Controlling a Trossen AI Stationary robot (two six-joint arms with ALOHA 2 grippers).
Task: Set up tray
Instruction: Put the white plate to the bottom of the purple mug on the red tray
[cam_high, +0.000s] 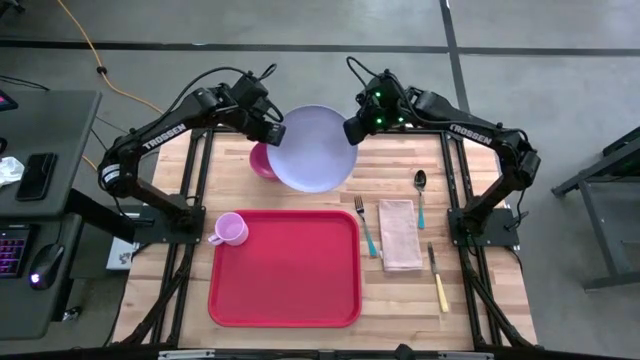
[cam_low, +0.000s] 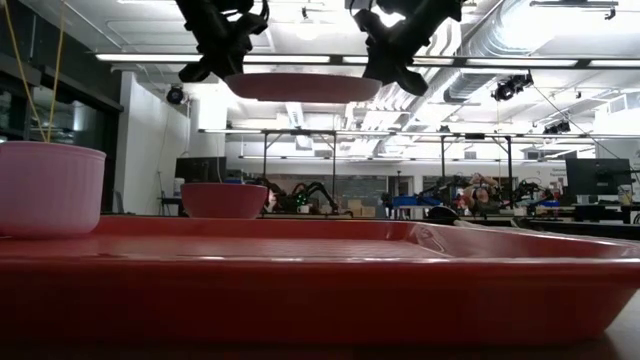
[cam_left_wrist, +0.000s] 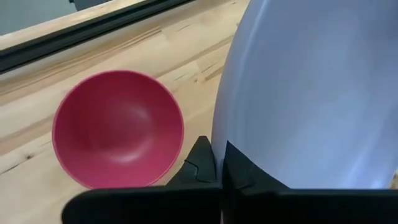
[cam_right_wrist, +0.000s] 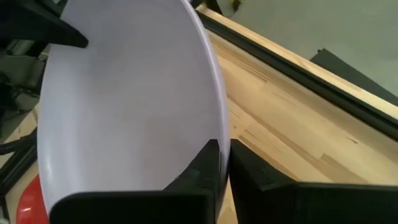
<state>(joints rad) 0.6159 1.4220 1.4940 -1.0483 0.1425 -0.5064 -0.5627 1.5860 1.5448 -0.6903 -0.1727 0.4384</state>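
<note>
**Tray still bare while both arms hold the plate aloft**

Tray (cam_high: 285, 268) sits at the near edge of the wooden table (cam_high: 400, 300), a large red rectangle with a low rim, and nothing lies on its flat surface. A pink cup (cam_high: 230, 230) stands at its far left corner, at or just over the rim; the low view shows it beside the tray's edge, but I cannot tell whether it rests inside. To the right of the tray, on the bare wood, lie a fork (cam_high: 366, 226), a tan napkin (cam_high: 400, 234), a yellow-handled knife (cam_high: 439, 281) and, a little farther back, a spoon (cam_high: 420, 196). None of these touches the tray

Farther back, past the tray's far edge, a pink bowl (cam_high: 262, 163) sits on the table, partly hidden from above by the pale lavender plate (cam_high: 315, 148). The plate is in the air: the low view shows it level and well above the table, carried between the two arms. The left gripper (cam_high: 272, 131) is clamped on the plate's left rim, its jaws pinched together with the rim between them, as its wrist view shows. The right gripper (cam_high: 355, 129) pinches the right rim in the same way

By my reading the setup is barely begun. The plate is lifted but not yet over the tray, and the bowl, the cutlery and the napkin all wait on the table. The next step seems to be the right gripper letting go, leaving the plate held up by the left gripper alone
</note>
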